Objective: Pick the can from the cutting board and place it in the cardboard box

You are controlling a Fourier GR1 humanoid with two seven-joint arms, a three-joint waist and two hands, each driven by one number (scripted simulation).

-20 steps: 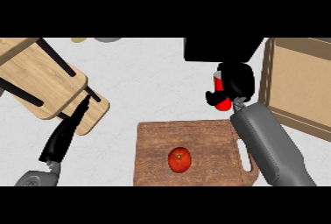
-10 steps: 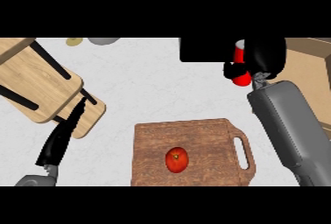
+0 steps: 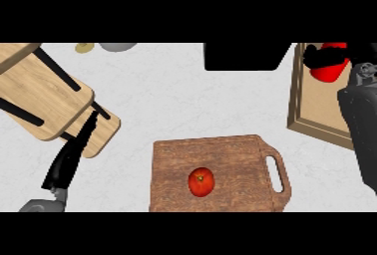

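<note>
Pale speckled counter bears a grained cutting board (image 3: 221, 169); the right hand (image 3: 346, 54) clasps the red can (image 3: 326, 69) over the cardboard box (image 3: 315, 112).

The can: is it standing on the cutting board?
No, the can is held over the cardboard box, away from the cutting board.

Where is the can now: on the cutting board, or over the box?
Over the box. The red can is held in the right hand above the cardboard box; only a tomato lies on the cutting board.

Single head view, steeply down onto the counter (image 3: 191, 99).
</note>
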